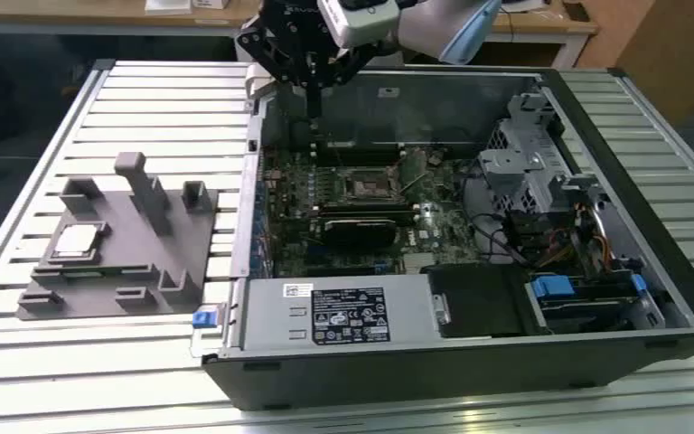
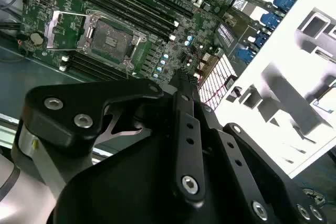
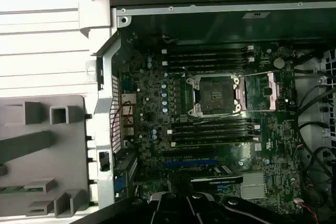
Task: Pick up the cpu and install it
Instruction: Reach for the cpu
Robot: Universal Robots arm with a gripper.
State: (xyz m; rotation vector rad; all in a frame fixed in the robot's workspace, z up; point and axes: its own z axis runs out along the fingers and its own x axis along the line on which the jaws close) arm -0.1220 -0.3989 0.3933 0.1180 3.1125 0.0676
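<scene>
The cpu, a small square chip with a silver top, lies flat in a recess of the grey holder on the exterior view's left, outside the computer case. My gripper hangs over the far-left corner of the open case, well away from the cpu, fingers together and holding nothing. In the second wrist view the gripper tapers to one closed tip above the motherboard. The dark cpu socket stands uncovered, its metal frame swung aside.
Memory slots flank the socket on both sides. A black block sits in front of the socket, with the power supply at the case front. Drive cages and cables crowd the exterior view's right. The slatted table surrounds the case.
</scene>
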